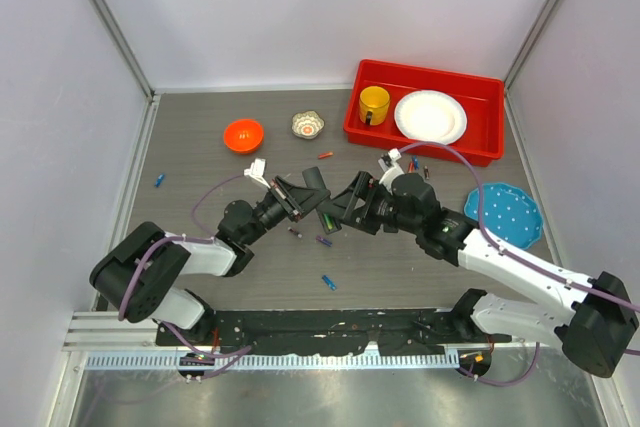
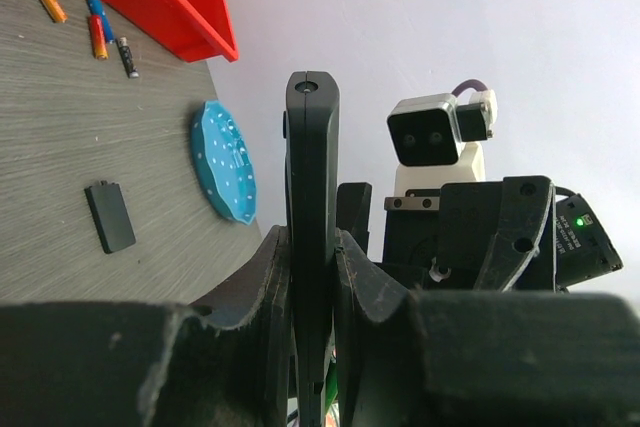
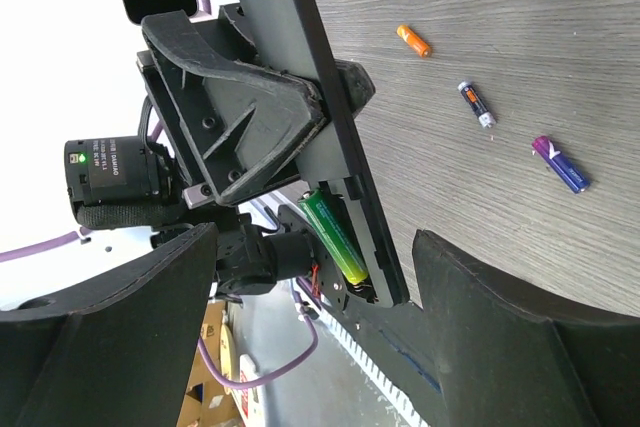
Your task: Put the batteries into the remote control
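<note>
Looks like a robotics lab test cell and not a home. Is closed on three sides by plain pale panels (image 1: 50, 97) with metal corner posts (image 1: 108, 19). Holds a grey wood-pattern table (image 1: 200, 157), with a left arm (image 1: 200, 252) and a right arm (image 1: 520, 267) bolted at the near edge on a black base plate (image 1: 330, 329), next to an aluminium rail (image 1: 110, 330) and a white toothed strip (image 1: 300, 360). Shows purple cables (image 3: 35, 249) and a camera block (image 2: 430, 137) on a wrist. Carries only simple props: red bin (image 1: 482, 112), orange bowl (image 1: 243, 134), blue dotted plate (image 1: 503, 212), loose batteries (image 3: 413, 41).
</note>
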Robot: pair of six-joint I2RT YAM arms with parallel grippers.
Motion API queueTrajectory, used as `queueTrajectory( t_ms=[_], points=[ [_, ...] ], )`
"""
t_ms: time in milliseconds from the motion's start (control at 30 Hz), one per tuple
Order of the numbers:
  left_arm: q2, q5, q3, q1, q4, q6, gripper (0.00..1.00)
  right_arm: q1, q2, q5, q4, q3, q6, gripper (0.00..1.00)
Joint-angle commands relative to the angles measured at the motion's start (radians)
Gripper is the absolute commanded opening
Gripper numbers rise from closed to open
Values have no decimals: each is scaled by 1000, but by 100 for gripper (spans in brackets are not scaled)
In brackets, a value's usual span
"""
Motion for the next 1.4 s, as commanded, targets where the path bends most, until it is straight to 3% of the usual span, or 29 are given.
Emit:
queueTrajectory(
  t_ms=[0, 1367],
  points=[
    [-26, -6, 25, -2, 260, 24, 0, -6, -2, -2, 35, 0, 3, 84],
    [-60, 0, 9, -2, 260, 33, 0, -38, 59, -17, 137, -52, 52, 82]
  ],
)
